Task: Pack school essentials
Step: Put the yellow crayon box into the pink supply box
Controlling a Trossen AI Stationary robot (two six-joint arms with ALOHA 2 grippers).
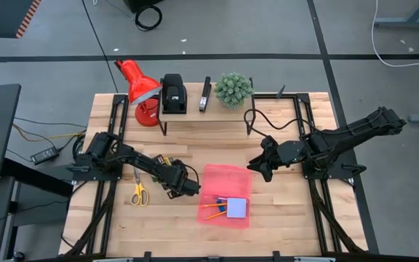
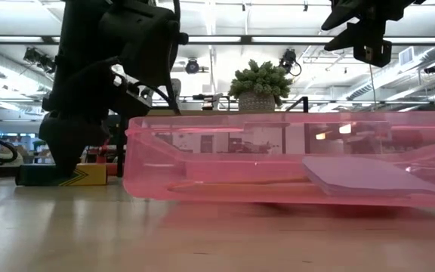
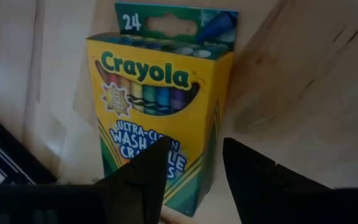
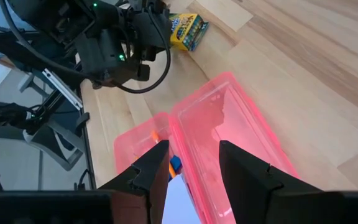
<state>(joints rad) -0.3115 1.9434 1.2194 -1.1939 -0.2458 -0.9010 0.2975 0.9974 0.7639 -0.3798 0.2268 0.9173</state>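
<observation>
The left end effector (image 3: 191, 171) is hovering over the crayon box (image 3: 160, 99), fingers spread and grasping nothing — the box is lying on the desk (image 1: 268, 218) beside the pink bin (image 1: 228, 191). Next, probably: descending and clenching. The right end effector (image 4: 191, 163) is waiting, released, above the bin.

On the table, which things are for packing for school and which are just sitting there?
For school:
crayon box, lying beside the pink box
scissors, on the table
pencils, in the pink box
notepad, in the pink box

Just sitting there:
red lamp
small plant
black desk devices
</observation>
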